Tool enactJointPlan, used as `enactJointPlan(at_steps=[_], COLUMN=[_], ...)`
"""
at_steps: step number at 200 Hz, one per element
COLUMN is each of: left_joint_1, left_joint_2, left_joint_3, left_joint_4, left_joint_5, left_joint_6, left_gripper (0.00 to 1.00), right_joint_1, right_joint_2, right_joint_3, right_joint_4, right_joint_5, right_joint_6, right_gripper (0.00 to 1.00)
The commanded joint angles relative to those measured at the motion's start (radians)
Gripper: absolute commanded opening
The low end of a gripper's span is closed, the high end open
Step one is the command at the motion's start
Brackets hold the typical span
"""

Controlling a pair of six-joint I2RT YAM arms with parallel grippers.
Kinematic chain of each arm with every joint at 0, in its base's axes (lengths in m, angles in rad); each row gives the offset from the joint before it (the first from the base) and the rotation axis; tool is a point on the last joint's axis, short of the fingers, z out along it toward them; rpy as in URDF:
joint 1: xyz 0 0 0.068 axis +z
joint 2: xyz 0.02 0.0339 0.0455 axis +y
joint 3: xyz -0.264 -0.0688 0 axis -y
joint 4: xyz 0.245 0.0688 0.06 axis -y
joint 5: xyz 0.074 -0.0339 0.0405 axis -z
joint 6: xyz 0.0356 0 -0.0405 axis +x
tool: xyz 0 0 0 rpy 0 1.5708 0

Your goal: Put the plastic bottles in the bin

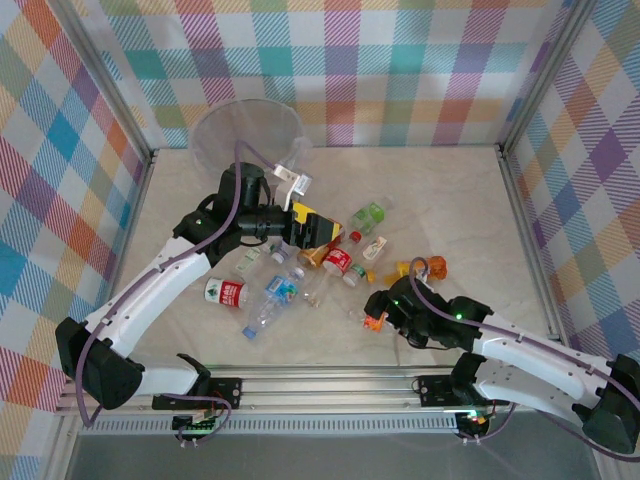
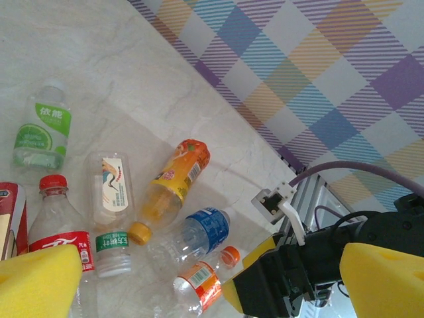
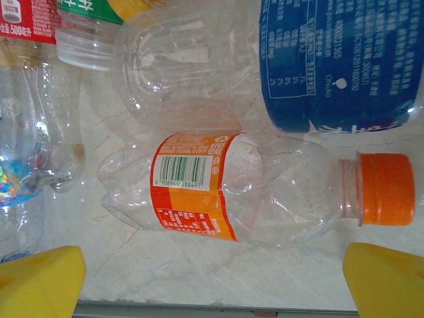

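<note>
Several plastic bottles lie scattered across the middle of the table (image 1: 450,200). An orange-labelled bottle (image 3: 252,189) with an orange cap (image 3: 387,189) lies sideways just beyond my right gripper (image 3: 212,285), which is open and empty. A blue-labelled bottle (image 3: 338,66) lies behind it. My left gripper (image 2: 212,291) hangs open and empty over the pile, above a red-labelled bottle (image 2: 59,232), an orange juice bottle (image 2: 173,179) and a green-labelled one (image 2: 41,129). The bin (image 1: 245,130) stands at the back left, behind the left gripper (image 1: 320,235). The right gripper (image 1: 375,315) is low at the pile's near side.
Checked walls (image 1: 560,150) close in the table on three sides. A metal rail (image 1: 330,385) runs along the near edge, close under the right gripper. A red-labelled bottle (image 1: 225,292) and a blue one (image 1: 275,295) lie near the left arm's forearm.
</note>
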Motion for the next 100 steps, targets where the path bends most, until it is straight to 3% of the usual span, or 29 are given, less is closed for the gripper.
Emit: enactJointPlan(at_steps=[1, 66, 100], left_joint_1=[-0.005, -0.005, -0.005], left_joint_2=[-0.026, -0.032, -0.03], left_joint_3=[0.02, 0.022, 0.022], left_joint_4=[-0.012, -0.015, -0.012], left_joint_5=[-0.013, -0.009, -0.004], left_joint_6=[0.02, 0.018, 0.016], left_gripper=[1.0, 1.0, 1.0], right_joint_1=[-0.003, 0.011, 0.014], right_joint_2=[-0.04, 0.016, 0.083], right_joint_3=[0.017, 0.02, -0.011], right_joint_4=[-0.021, 0.008, 0.113], right_joint_5=[0.008, -0.103, -0.084], right_joint_6=[0.02, 0.003, 0.033], right_gripper=[1.0, 1.0, 1.0])
